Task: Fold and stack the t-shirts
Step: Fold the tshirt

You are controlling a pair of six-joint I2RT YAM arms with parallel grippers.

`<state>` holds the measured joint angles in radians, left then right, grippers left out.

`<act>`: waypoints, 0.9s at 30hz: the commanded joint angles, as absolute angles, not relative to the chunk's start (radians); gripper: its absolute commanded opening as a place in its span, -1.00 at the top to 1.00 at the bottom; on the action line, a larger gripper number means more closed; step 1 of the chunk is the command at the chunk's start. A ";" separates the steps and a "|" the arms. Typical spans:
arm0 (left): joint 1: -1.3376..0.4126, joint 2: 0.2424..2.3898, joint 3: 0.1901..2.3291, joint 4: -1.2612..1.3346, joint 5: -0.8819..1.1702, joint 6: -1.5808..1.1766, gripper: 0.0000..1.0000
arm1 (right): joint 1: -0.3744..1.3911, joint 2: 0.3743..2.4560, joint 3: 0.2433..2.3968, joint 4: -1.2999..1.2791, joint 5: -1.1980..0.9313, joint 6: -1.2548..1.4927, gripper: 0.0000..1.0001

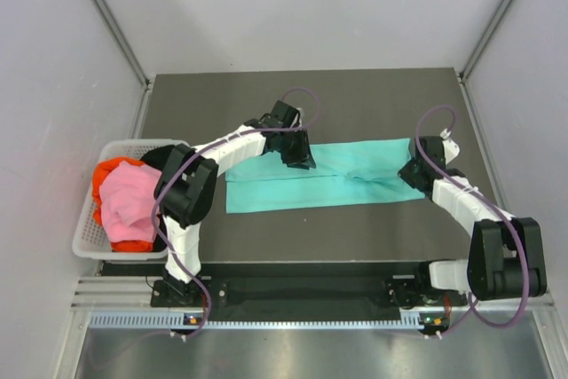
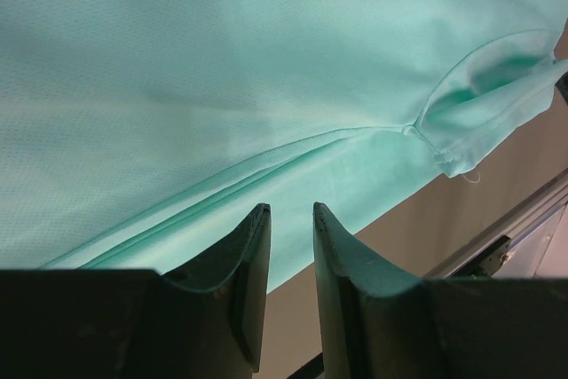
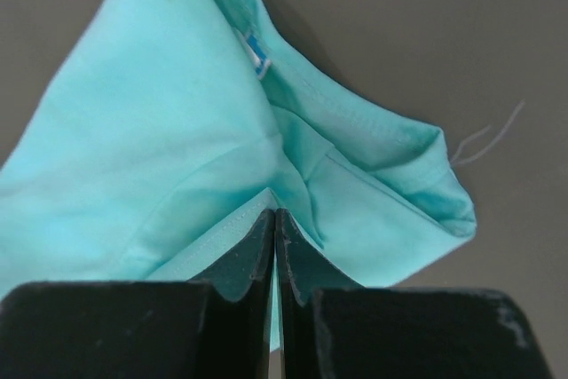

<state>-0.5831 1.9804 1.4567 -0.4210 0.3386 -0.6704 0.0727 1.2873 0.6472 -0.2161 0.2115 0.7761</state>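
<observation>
R pincer (image 3: 275, 217) pinched shut on edge of teal t-shirt (image 1: 346, 185), laid out on bench (image 1: 373, 99) — L pincer (image 2: 290, 212) narrow gap, empty, over cloth.

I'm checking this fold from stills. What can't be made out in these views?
Top view: whether the left gripper touches the teal t-shirt; the fingertips' height over the cloth is hard to judge.
Top view: most of the red-orange t-shirt, under the pink t-shirt; the left arm hides part of the basket.
Left wrist view: the shirt's outline, cut off by the frame.
Right wrist view: how much cloth the shut right gripper pinches.
</observation>
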 commanded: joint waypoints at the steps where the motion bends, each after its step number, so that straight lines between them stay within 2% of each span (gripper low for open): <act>1: -0.586 1.967 1.482 -0.436 0.321 -0.655 0.38 | 0.049 1.330 0.716 -0.176 0.190 0.761 0.89; 5: -0.586 1.965 1.489 -0.445 0.311 -0.647 0.37 | 0.043 1.345 0.755 -0.205 0.176 0.744 0.53; 10: -0.586 1.960 1.493 -0.446 0.325 -0.646 0.37 | 0.046 1.301 0.793 -0.279 0.164 0.677 0.44; 13: -0.595 1.931 1.454 -0.366 0.415 -0.655 0.38 | 0.048 1.244 0.795 -0.327 0.152 0.654 0.53; 14: -0.603 1.922 1.447 -0.353 0.426 -0.661 0.39 | 0.051 1.232 0.782 -0.342 0.141 0.650 0.66; 18: -0.679 1.914 1.418 -0.298 0.443 -0.704 0.52 | 0.066 1.181 0.735 -0.342 0.058 0.660 0.92; 24: -0.765 1.989 1.437 -0.229 0.449 -0.761 0.98 | 0.075 1.152 0.667 -0.313 0.005 0.669 0.98; 27: -0.791 2.037 1.476 -0.227 0.442 -0.773 1.00 | 0.075 1.150 0.672 -0.313 0.005 0.661 0.98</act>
